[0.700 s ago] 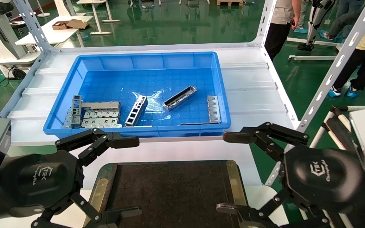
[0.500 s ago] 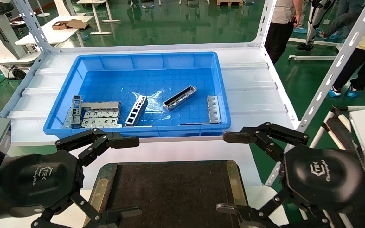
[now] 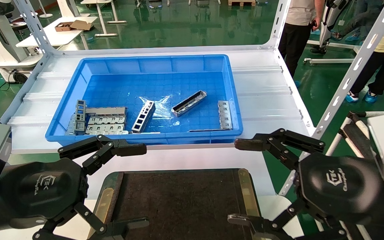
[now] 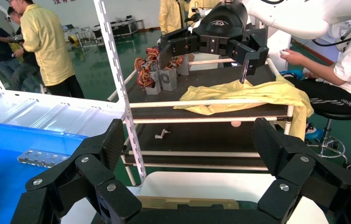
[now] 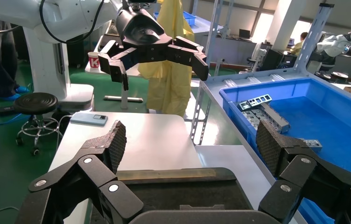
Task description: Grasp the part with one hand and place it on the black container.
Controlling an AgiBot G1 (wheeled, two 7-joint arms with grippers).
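Nothing grasped yet: the channel-shaped part (image 3: 189,103) lies in the blue bin (image 3: 65,96), far of the black container (image 3: 178,203). Both the left end effector (image 3: 125,186) and right end effector (image 3: 245,181) hover released; one must reach in next.

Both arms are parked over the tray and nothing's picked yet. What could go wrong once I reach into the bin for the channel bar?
1. The part lies close beside the ladder-like bar; the wrong one may get grasped.
2. It sits low inside the blue bin, so the open right gripper or left gripper might clip the near wall.
3. The black container lies under both grippers, crowding placement.
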